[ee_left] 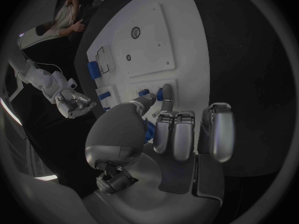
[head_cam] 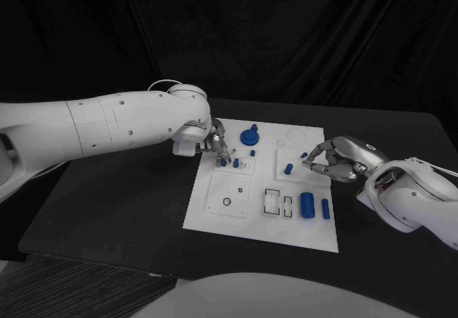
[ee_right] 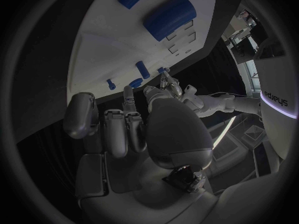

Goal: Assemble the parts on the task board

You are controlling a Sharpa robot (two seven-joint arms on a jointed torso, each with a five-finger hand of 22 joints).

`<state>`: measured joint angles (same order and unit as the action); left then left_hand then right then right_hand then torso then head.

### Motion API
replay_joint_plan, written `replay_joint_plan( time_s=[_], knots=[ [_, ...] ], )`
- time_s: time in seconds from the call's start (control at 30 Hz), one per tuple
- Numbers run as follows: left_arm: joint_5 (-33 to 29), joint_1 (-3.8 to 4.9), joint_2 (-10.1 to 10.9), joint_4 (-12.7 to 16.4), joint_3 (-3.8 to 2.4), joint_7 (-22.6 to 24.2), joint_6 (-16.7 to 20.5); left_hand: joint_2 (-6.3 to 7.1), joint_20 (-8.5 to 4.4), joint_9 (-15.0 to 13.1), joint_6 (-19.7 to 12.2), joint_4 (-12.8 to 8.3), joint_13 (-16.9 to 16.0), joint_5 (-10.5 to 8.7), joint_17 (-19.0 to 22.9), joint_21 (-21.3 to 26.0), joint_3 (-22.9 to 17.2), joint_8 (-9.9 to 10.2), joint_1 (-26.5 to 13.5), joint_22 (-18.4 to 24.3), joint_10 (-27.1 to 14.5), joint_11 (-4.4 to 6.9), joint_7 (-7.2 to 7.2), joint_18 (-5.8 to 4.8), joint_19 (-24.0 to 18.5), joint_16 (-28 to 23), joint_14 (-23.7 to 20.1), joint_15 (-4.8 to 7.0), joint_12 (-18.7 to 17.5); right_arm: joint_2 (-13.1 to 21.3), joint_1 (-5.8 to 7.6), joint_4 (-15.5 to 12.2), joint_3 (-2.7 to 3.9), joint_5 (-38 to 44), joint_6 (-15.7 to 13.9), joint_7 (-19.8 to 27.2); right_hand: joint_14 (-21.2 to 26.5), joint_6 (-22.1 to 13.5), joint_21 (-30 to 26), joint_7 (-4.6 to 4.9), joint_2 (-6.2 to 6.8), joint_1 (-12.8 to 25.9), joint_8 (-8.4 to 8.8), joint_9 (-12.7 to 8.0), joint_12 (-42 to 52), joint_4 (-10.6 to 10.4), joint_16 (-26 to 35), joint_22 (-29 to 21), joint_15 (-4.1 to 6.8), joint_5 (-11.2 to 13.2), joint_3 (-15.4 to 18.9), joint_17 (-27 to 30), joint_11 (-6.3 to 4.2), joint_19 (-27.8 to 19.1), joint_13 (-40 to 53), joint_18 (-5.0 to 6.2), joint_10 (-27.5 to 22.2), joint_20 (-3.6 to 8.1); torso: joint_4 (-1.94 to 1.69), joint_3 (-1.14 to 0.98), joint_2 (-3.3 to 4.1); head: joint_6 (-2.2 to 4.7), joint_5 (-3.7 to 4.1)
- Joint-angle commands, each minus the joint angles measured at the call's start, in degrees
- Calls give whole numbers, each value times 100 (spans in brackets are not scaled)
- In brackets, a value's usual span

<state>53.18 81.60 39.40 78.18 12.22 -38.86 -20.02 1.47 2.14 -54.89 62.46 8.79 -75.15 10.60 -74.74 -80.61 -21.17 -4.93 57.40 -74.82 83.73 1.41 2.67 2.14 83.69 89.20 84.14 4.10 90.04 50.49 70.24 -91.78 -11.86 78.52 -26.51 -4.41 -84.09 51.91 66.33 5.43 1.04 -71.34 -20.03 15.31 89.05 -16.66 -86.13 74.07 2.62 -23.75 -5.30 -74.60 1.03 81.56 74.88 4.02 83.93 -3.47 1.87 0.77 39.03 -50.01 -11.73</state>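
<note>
The white task board point(head_cam: 229, 215) lies mid-table. My left hand point(head_cam: 212, 140) point(ee_left: 168, 129) reaches down over its far left part, with thumb and a finger pinching a small blue peg point(head_cam: 224, 161) point(ee_left: 159, 93) that stands in the board. Another short peg point(head_cam: 235, 161) stands beside it. My right hand point(head_cam: 339, 159) point(ee_right: 134, 129) hovers at the board's right edge with fingers curled, and its empty fingertips are beside a small blue piece point(head_cam: 306, 156) point(ee_right: 136, 82). A blue knob point(head_cam: 250, 136) stands at the far middle. A thick blue cylinder point(head_cam: 307, 204) point(ee_right: 168, 17) and a slim blue bar point(head_cam: 325, 209) lie near right.
A blue peg point(head_cam: 288, 169) point(ee_right: 142, 68) stands in the board's middle right block. Empty outlined slots point(head_cam: 273, 202) and a round hole point(head_cam: 227, 201) sit in the board's near half. Black table point(head_cam: 114, 212) surrounds the board, with open room at its left.
</note>
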Motion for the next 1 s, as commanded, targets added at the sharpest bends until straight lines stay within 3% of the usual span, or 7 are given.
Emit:
replay_joint_plan(
  time_s=[0.03, 0.17, 0.4, 0.67, 0.83, 1.0],
  knots=[
    [-36, -18, -19, -7, -4, 83, -96, 20, -1, 52, 51, 66, -1485, -149, -1526, 113, 176, 41, -129, -1214, 627, -18, 22, 11, 252, 80, 586, 9, -4, -2, -19, -4, 3, 12, 32, -90, -455, 27, -44, -28, -17, -151, -80, 75, 95, 40, 11, 944, 34, -117, -36, -1022, -26, -35, 1512, 87, 607, 16, 5, 3, 2, 1, -5],
    [-36, -25, -28, -25, -4, 48, -176, -9, 9, 99, 39, 163, -1485, -337, -1526, 162, 355, 76, -230, -1202, 627, -31, 36, 21, 239, 80, 586, -1, -4, -2, -20, -7, 3, 12, 42, -91, -454, 28, -43, -28, -14, -161, -81, 76, 95, 43, 13, 944, 35, -124, -39, -1020, -26, -35, 1512, 87, 607, 16, 3, 3, 5, 1, 5],
    [-36, -37, -30, -68, -4, -27, -271, -64, 25, 146, -107, 252, -1485, -405, -1526, 227, 505, 121, -312, -1184, 627, -60, 76, 32, 222, 80, 586, -21, -4, 4, -22, -15, 3, 12, 69, -106, -454, 28, -43, -28, -14, -161, -81, 76, 95, 43, 13, 944, 35, -124, -39, -1020, -26, -35, 1512, 87, 607, 16, 0, -1, -2, 1, 6],
    [84, -44, 18, -49, -4, -105, -312, -137, 16, -193, -424, 338, -1485, -642, -1526, 68, 851, -72, -380, -1228, 627, -68, 94, 0, 324, 80, 586, -14, -4, 12, -25, -23, 3, 12, 98, -118, -452, 27, -61, -27, -11, -167, -81, 75, 95, 45, 19, 940, 35, -131, -42, -1013, -26, -41, 1512, 91, 607, 16, 5, 0, -1, 1, 17],
    [228, -45, 80, -10, -5, 32, -40, -180, 9, -506, -521, 424, -1485, -696, -1526, 76, 1027, -266, -419, -1227, 627, -58, 78, -1, 336, 80, 586, -5, -4, 19, -26, -26, 3, 12, 109, -123, -452, 27, -61, -27, -11, -167, -81, 75, 95, 45, 19, 940, 35, -131, -42, -1013, -26, -41, 1512, 91, 607, 16, 5, -2, 2, 1, 27],
    [280, -43, 251, 152, -6, 554, 766, -185, -1, -945, -715, 641, -1485, -702, -1526, 14, 1310, -592, -452, -1251, 627, -49, 63, -16, 363, 80, 586, 2, -4, 30, -30, -23, 3, 12, 115, -125, -451, 25, -73, -26, -7, -174, -80, 75, 95, 46, 22, 937, 35, -138, -44, -1008, -26, -46, 1512, 93, 607, 16, 1, -2, 2, 1, 44]
  ],
)
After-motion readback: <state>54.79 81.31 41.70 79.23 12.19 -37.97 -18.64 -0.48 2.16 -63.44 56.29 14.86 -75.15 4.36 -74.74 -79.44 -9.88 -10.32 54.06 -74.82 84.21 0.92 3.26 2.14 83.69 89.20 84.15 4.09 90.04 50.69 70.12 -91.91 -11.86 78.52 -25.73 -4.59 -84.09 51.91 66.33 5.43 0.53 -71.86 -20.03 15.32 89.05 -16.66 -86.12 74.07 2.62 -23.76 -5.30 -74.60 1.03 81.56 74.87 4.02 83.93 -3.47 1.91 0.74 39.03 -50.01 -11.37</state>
